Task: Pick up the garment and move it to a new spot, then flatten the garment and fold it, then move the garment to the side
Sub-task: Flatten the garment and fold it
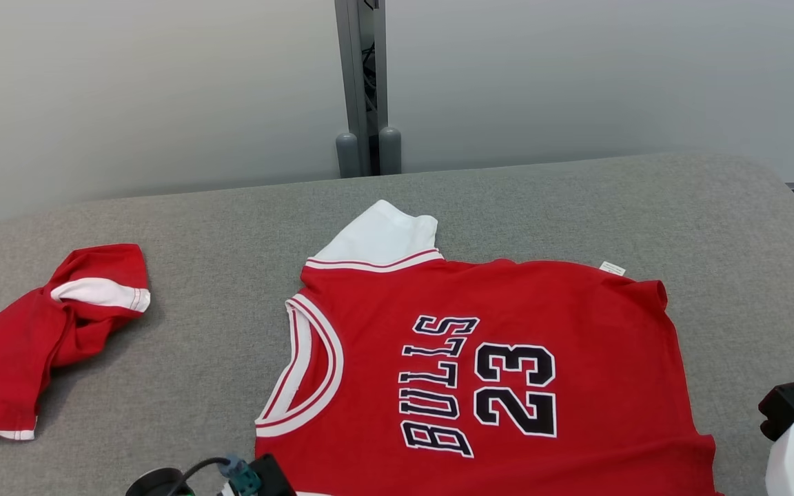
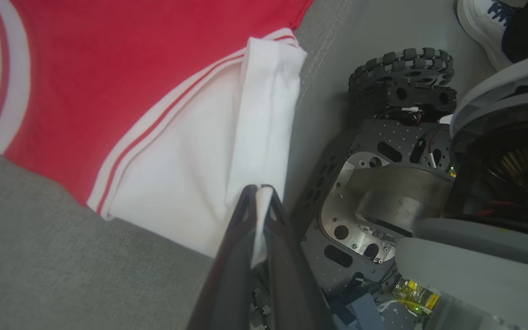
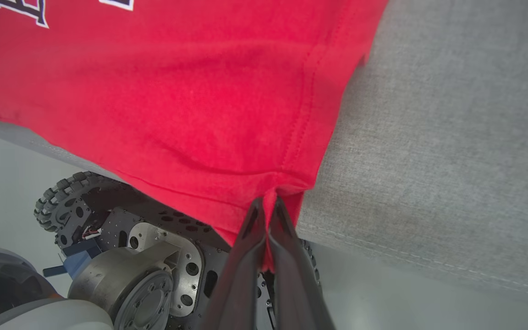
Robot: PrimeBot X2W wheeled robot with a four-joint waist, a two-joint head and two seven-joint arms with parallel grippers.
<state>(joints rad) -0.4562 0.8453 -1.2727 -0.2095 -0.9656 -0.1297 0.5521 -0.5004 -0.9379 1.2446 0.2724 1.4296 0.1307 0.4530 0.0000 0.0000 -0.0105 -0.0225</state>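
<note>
The left tool [image 2: 260,191] is clenched on the folded edge of the white sleeve [image 2: 190,174]. The right tool [image 3: 268,204] is clenched on the red hem corner [image 3: 287,183]. Both grip where cloth overhangs the near edge of the grey worktop [image 1: 197,358]. The jersey [image 1: 493,372] lies face up mid-worktop, fairly flat. To flatten it well, I judge both tools should draw evenly apart and stay low, so the far white sleeve [image 1: 380,238] smooths without bunching. A second red garment [image 1: 45,331] lies well apart, far left.
</note>
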